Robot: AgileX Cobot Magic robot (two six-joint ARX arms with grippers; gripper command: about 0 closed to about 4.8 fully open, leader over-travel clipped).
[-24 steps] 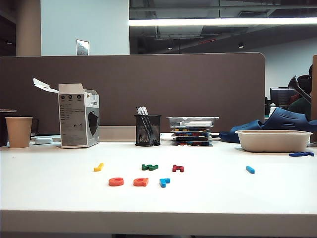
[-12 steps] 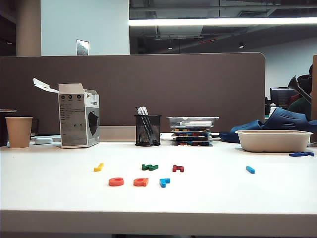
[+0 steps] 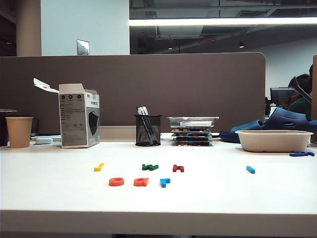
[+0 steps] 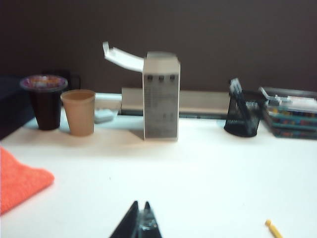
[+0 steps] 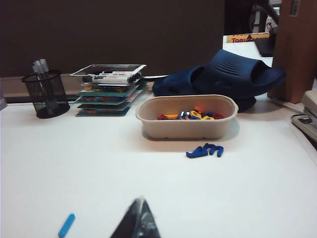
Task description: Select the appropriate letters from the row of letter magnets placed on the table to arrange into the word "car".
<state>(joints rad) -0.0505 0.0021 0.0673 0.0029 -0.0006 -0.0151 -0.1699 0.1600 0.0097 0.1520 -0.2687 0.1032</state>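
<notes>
On the white table the orange-red "c", orange "a" and light blue "r" lie side by side in a front row. Behind them lie a yellow letter, a green one and a dark red one, with a blue bar-shaped letter off to the right. Neither arm shows in the exterior view. My left gripper is shut and empty over bare table, the yellow letter off to its side. My right gripper is shut and empty near the blue bar.
Along the back stand a paper cup, an open grey carton, a mesh pen holder, stacked trays and a beige bowl of spare letters. Dark blue letters lie before the bowl. An orange cloth lies left.
</notes>
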